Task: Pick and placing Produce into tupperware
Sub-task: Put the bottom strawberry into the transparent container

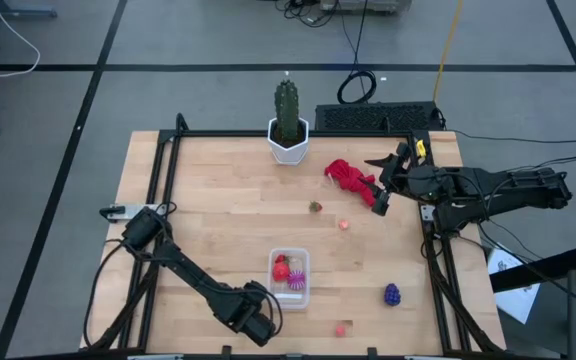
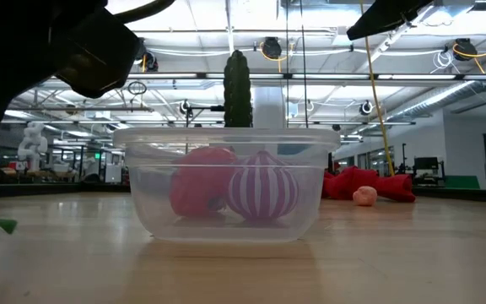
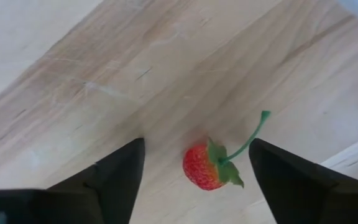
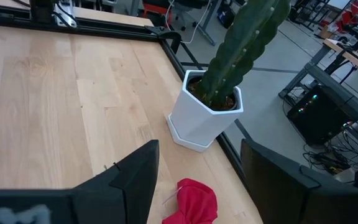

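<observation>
Left claw [image 3: 194, 171] astride strawberry [image 3: 205, 167], wrist-view only

Bright ceiling lamps [image 2: 270, 46] flare at twelve o'clock in my low view; my arm [image 2: 49, 42] is silhouetted black.

The tabletop [image 1: 218, 220] is pale, matt wood; the tupperware [image 2: 226, 181] is clear glossy plastic; the red cloth [image 1: 351, 177] is soft, crumpled fabric.
</observation>
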`<state>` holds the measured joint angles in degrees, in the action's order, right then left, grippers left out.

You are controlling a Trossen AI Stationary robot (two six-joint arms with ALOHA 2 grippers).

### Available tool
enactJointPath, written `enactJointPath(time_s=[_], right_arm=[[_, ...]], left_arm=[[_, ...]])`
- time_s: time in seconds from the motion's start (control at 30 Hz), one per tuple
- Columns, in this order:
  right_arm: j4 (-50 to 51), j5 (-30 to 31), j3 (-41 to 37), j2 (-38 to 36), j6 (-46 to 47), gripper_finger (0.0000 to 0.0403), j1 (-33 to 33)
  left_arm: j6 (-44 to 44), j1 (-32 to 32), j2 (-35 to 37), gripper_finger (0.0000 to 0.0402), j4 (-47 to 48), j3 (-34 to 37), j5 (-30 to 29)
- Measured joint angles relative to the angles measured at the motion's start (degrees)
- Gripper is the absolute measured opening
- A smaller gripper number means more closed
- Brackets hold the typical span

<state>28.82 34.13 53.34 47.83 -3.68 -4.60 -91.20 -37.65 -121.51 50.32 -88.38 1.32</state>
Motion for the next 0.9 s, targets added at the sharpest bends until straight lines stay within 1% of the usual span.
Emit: enactJointPath(time_s=[0.9], right_arm=[[-0.09, 0.00, 0.00, 0.00, 0.00, 0.0219, 0.00]], left_arm=[[0.51, -0.39, -0.02, 0.0124, -0.74, -0.02, -1.23]])
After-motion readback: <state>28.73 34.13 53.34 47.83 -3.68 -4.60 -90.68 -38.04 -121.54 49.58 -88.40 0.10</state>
